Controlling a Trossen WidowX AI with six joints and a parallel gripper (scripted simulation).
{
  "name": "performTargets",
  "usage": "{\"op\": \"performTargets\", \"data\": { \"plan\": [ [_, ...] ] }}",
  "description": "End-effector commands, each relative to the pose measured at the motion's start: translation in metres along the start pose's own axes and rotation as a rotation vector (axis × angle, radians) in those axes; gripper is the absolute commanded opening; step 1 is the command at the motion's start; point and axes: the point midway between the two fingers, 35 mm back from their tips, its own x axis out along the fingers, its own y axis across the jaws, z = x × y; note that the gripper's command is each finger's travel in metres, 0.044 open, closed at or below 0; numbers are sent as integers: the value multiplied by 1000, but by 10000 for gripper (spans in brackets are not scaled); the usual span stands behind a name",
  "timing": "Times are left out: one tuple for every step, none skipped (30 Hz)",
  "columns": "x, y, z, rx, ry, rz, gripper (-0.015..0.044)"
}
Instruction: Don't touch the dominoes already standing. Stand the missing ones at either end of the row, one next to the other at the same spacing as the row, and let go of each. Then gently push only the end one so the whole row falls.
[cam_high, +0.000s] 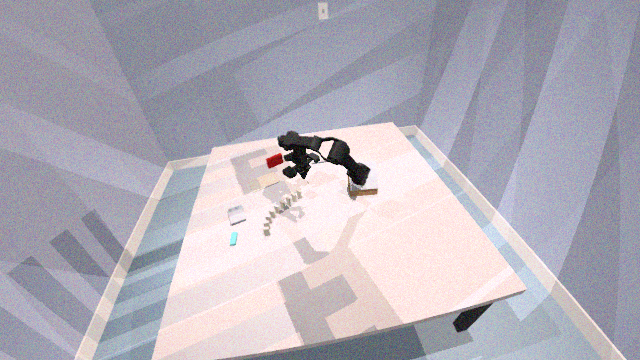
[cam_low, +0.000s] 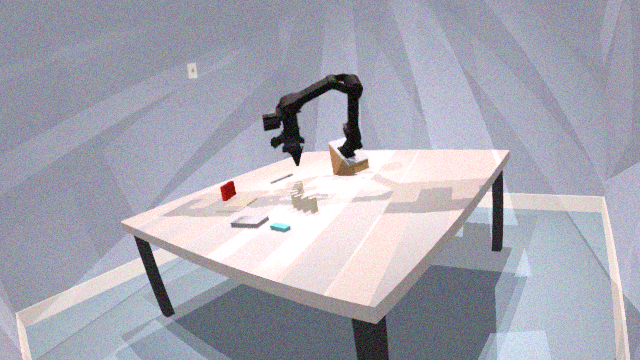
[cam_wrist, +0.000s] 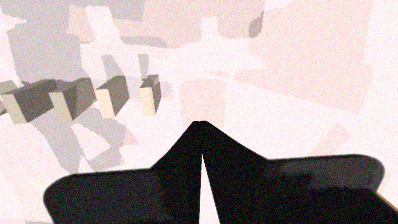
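Note:
Several cream dominoes stand upright in a curved row on the table. The end domino on the arm's side (cam_high: 299, 194) (cam_wrist: 148, 100) stands apart from its neighbour (cam_wrist: 113, 97). The far end domino (cam_high: 266, 232) (cam_low: 314, 206) also stands. My gripper (cam_high: 305, 177) (cam_low: 298, 165) (cam_wrist: 199, 127) is shut with nothing between its fingertips. It hangs above the table, beyond the arm-side end of the row; in the wrist view its tips are to the right of the end domino and nearer the bottom edge. No loose domino shows.
A red block (cam_high: 274, 160) (cam_low: 228, 191) stands behind a flat beige sheet (cam_high: 267, 180) (cam_low: 237, 204). A grey flat box (cam_high: 236, 215) (cam_low: 249, 221) and a cyan block (cam_high: 233, 238) (cam_low: 280, 227) lie beyond the row's far end. A thin grey rod (cam_low: 281, 178) lies behind the row.

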Motion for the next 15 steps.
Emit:
{"op": "performTargets", "data": {
  "plan": [
    [0, 1, 0, 4, 0, 5, 0],
    [0, 1, 0, 4, 0, 5, 0],
    [0, 1, 0, 4, 0, 5, 0],
    [0, 1, 0, 4, 0, 5, 0],
    [0, 1, 0, 4, 0, 5, 0],
    [0, 1, 0, 4, 0, 5, 0],
    [0, 1, 0, 4, 0, 5, 0],
    [0, 1, 0, 4, 0, 5, 0],
    [0, 1, 0, 4, 0, 5, 0],
    [0, 1, 0, 4, 0, 5, 0],
    [0, 1, 0, 4, 0, 5, 0],
    [3, 1, 0, 4, 0, 5, 0],
    [11, 1, 1, 4, -1, 4, 0],
    [24, 2, 2, 5, -2, 4, 0],
    [41, 2, 3, 5, -3, 5, 0]
  ]
}}
